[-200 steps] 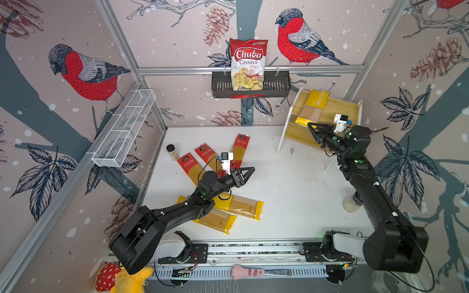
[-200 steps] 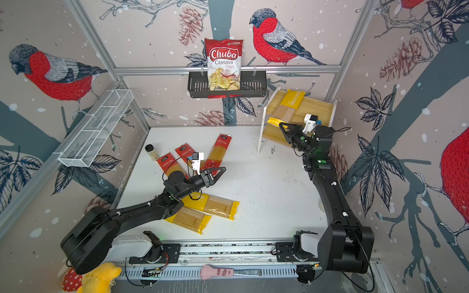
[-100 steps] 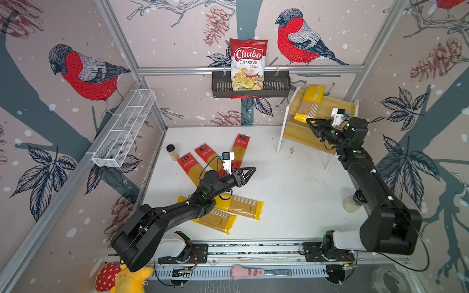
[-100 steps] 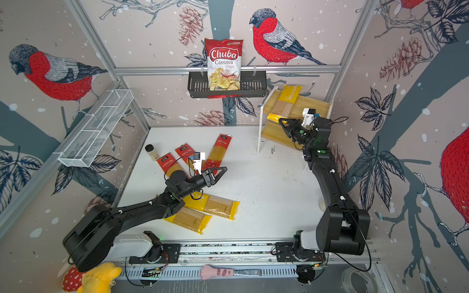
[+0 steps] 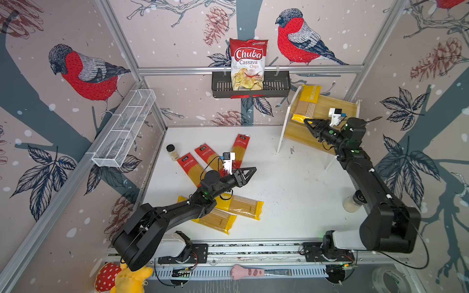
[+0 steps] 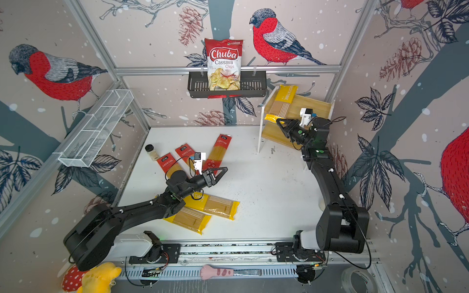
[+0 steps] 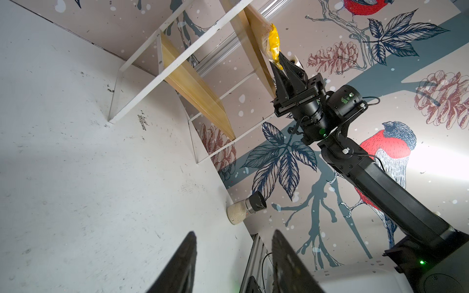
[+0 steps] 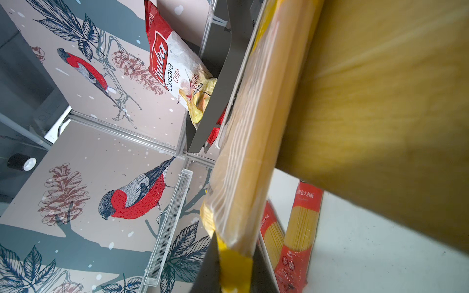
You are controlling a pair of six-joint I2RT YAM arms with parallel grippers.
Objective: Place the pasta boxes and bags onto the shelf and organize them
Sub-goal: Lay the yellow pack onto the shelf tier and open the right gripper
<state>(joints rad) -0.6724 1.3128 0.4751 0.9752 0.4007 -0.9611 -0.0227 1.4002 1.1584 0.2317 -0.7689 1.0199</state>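
Pushed higher since a moment ago, the yellow packet (image 5: pixel 305 105) lies on the shelf's (image 5: pixel 348 107) top board, its end pinched tight in the right gripper (image 5: pixel 306 121), which should release only once it sits flat; the left gripper (image 5: pixel 251 171) hovers half-open, empty.

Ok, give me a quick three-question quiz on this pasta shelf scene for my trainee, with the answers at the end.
1. True or false: the right pincer is shut on the end of the yellow pasta packet on the shelf.
2. How many red-ended packets lie on the table? A two, B three, C five.
3. Fill in: the left pincer, open above the table, holds ____.
Key: 1 true; 2 B; 3 nothing.
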